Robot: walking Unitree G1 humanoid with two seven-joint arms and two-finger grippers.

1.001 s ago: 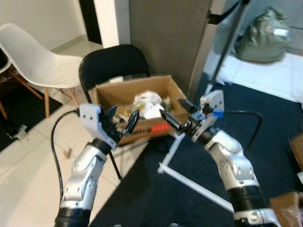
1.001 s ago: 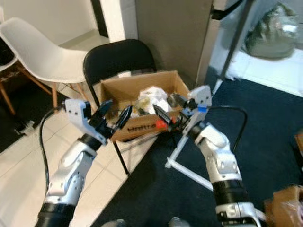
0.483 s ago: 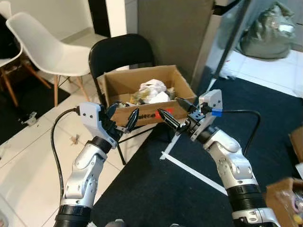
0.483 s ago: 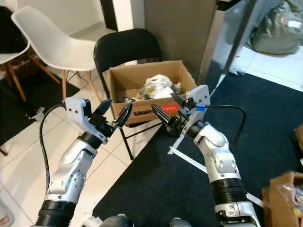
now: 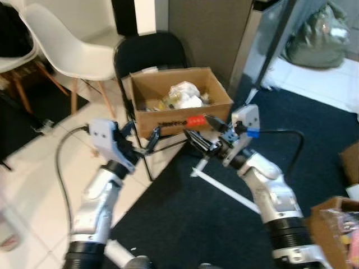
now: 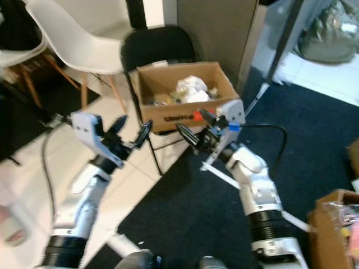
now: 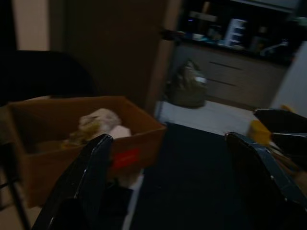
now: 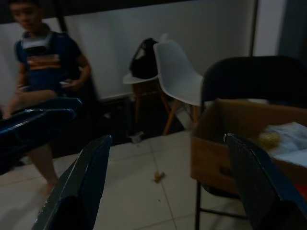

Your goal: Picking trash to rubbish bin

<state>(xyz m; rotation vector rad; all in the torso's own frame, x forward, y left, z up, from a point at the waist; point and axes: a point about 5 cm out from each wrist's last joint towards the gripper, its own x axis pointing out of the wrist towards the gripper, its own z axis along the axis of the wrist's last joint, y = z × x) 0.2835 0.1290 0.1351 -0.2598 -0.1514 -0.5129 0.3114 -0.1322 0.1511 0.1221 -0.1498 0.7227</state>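
Note:
A brown cardboard box (image 5: 168, 116) rests on a black folding chair (image 5: 148, 53) straight ahead. White crumpled paper trash (image 5: 185, 93) lies inside it, and a red label marks its front wall. My left gripper (image 5: 137, 138) is raised in front of the box's left corner, open and holding nothing. Open too, my right gripper (image 5: 203, 130) hangs just before the box's right front corner with nothing between its fingers. The left wrist view looks at the same box (image 7: 67, 143) between the left fingers (image 7: 96, 158). Between the right fingers (image 8: 91, 167) the box (image 8: 240, 139) appears as well.
A white chair (image 5: 67, 39) stands at the left on the pale tiled floor. Dark carpet (image 5: 213, 224) lies under my arms, crossed by a white bar (image 5: 224, 193). A second cardboard box (image 5: 336, 224) of trash sits at the lower right. A seated person (image 8: 43, 72) is opposite my right wrist.
The camera has backed away and the box looks smaller and farther. Both grippers stay open and keep their pose in front of it.

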